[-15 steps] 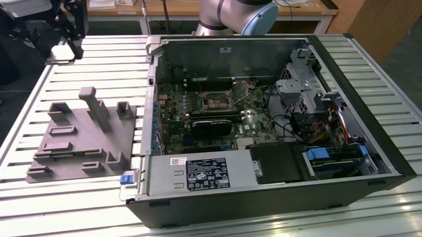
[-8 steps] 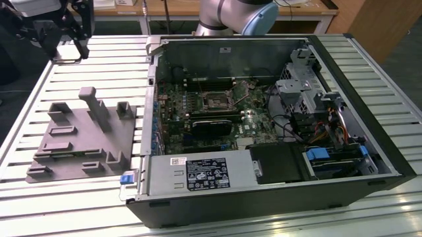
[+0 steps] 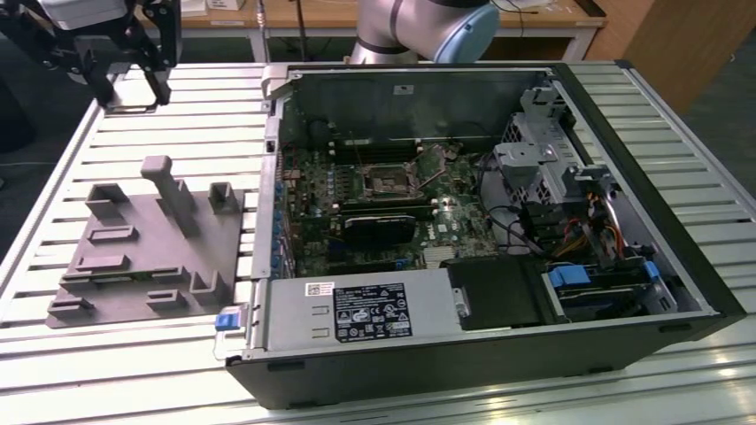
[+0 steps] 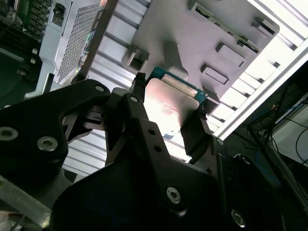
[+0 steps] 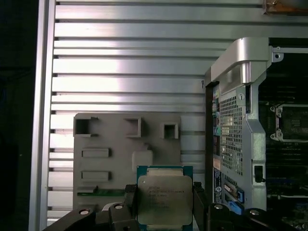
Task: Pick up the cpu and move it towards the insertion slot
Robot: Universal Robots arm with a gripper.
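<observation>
The gripper (image 3: 124, 75) sits high over the slatted metal surface (image 3: 154, 133) on the exterior view's left, above the far part of the grey plastic fixture (image 3: 148, 252), with the open computer case (image 3: 497, 221) well apart to the exterior view's right. Between the fixture and the case's side wall runs a narrow strip of slats. In both wrist views the jaws are closed partway onto the cpu (image 5: 163, 199), one black finger (image 5: 131, 197) against each of two opposite edges, so the chip hangs clear of the surface and above the fixture (image 5: 127, 154). The cpu is square, with no long axis; its silvery metal face (image 4: 168, 103) is turned toward the wrist cameras and its green board edge shows around the lid, the flat side lying roughly parallel to the slats below. The first wrist view shows the case's perforated wall (image 5: 231, 139) just beside the fixture and, past it, the insertion slot (image 5: 288, 122) with its silver frame and dark centre. The exterior view shows that slot (image 3: 388, 181) deep inside the case, near the middle of the motherboard, ringed by cables and the black card (image 3: 381, 230).
</observation>
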